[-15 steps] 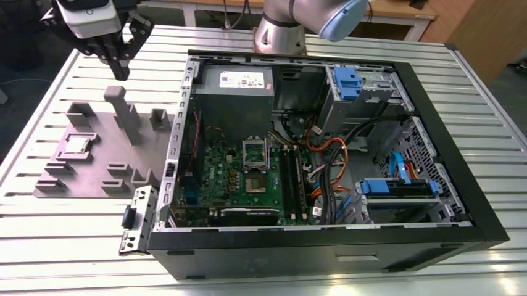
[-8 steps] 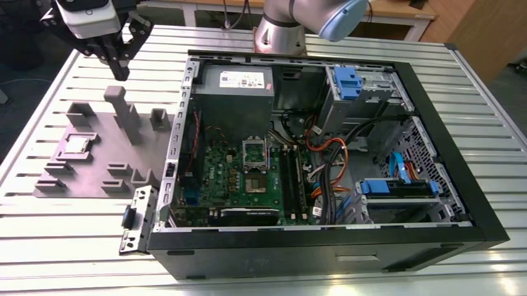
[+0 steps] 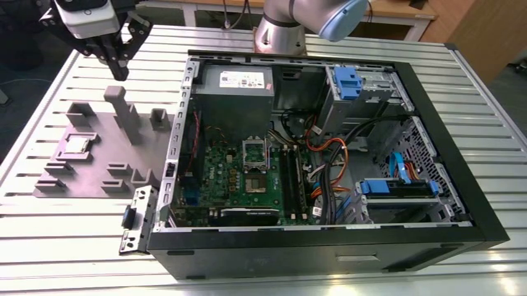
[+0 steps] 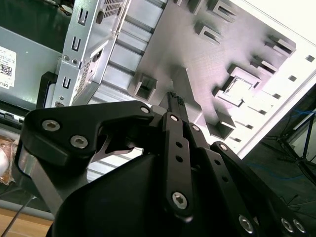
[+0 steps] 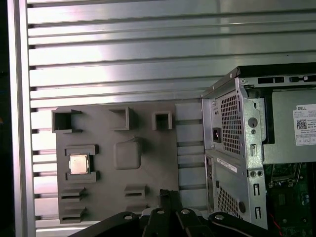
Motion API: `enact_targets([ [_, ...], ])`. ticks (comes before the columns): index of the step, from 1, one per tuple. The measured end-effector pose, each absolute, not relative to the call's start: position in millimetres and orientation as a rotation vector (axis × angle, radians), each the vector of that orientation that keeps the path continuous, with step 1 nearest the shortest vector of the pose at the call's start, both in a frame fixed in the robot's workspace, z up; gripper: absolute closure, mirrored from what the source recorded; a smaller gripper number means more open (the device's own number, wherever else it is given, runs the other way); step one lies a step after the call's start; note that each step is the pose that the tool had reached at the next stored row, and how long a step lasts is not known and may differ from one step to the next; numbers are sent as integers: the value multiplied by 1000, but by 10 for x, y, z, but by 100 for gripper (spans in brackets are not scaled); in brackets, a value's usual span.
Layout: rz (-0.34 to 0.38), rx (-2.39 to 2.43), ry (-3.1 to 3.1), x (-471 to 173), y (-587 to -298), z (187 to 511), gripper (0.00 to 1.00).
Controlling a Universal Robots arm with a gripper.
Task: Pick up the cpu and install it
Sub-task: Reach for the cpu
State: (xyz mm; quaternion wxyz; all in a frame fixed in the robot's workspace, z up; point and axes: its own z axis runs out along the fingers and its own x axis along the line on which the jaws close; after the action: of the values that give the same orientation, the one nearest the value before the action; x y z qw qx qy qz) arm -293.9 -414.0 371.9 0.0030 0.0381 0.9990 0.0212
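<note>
1. The cpu (image 3: 79, 144) lies flat, silver top up, in a shallow square pocket of the grey fixture plate (image 3: 105, 161). It is on the part of the plate nearest the tabletop (image 3: 66, 246) edge at the exterior view's left. The first wrist view shows it as well (image 5: 79, 164).
2. Two raised grey brackets (image 5: 81, 149) hug opposite sides of that pocket, and more low blocks sit on the plate beyond them.
3. A tall grey post (image 3: 123, 114) stands on the far part of the plate, between the cpu and my tool.
4. My tool (image 3: 121, 73) hangs in the air above the plate's far end, over the post and well apart from the cpu. Its fingers (image 4: 174, 126) are drawn together with nothing between them.
5. Just beside the plate, toward the tabletop's middle, lies the open computer case (image 3: 329, 243). Its perforated metal wall (image 5: 228, 123) rises between the plate and the inside.
6. Inside, the silver socket frame (image 3: 255, 155) sits on the green motherboard (image 3: 218, 179). Orange and black cables (image 3: 329, 154) run close by, with the power supply (image 3: 234, 80) toward the far edge.
7. A loose metal bracket (image 3: 136, 219) rests against the case at the plate's near corner.
8. The arm's base (image 3: 280, 34) stands at the tabletop's far edge, behind the case.
</note>
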Motion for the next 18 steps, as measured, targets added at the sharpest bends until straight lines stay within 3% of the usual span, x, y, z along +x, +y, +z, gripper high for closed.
enact_targets([
  [18, 67, 117, 3133, -3142, -4141, 3714, 89],
])
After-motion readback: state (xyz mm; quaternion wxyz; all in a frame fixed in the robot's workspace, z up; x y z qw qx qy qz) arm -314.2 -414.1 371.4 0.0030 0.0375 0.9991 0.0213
